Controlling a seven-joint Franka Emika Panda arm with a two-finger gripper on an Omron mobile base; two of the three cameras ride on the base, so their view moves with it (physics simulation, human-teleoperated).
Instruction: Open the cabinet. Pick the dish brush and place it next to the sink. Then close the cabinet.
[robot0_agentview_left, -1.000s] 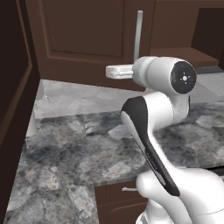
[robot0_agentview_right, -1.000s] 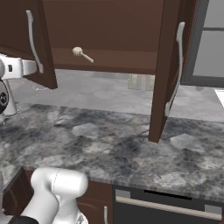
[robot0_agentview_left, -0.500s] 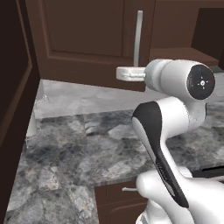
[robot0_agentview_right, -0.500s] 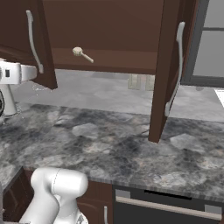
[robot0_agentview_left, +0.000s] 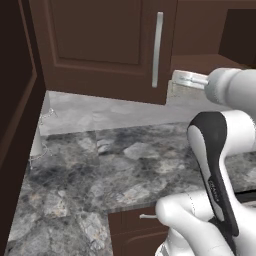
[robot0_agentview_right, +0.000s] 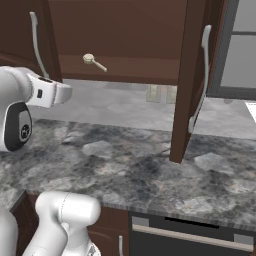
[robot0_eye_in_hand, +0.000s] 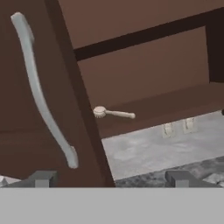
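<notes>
Pulled back from the left door's handle (robot0_eye_in_hand: 41, 94) it was at a second ago, the gripper (robot0_eye_in_hand: 109, 178) now hangs in front of the open cabinet (robot0_agentview_right: 120, 40), fingertips (robot0_eye_in_hand: 43, 178) spread wide and holding nothing. Both doors stand swung out. A pale dish brush (robot0_eye_in_hand: 111, 113) lies on the bottom shelf, above the marble counter (robot0_agentview_right: 130, 170).

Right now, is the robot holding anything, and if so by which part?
Nothing is held: the end effector is open and empty, and the brush lies on the cabinet shelf.
</notes>
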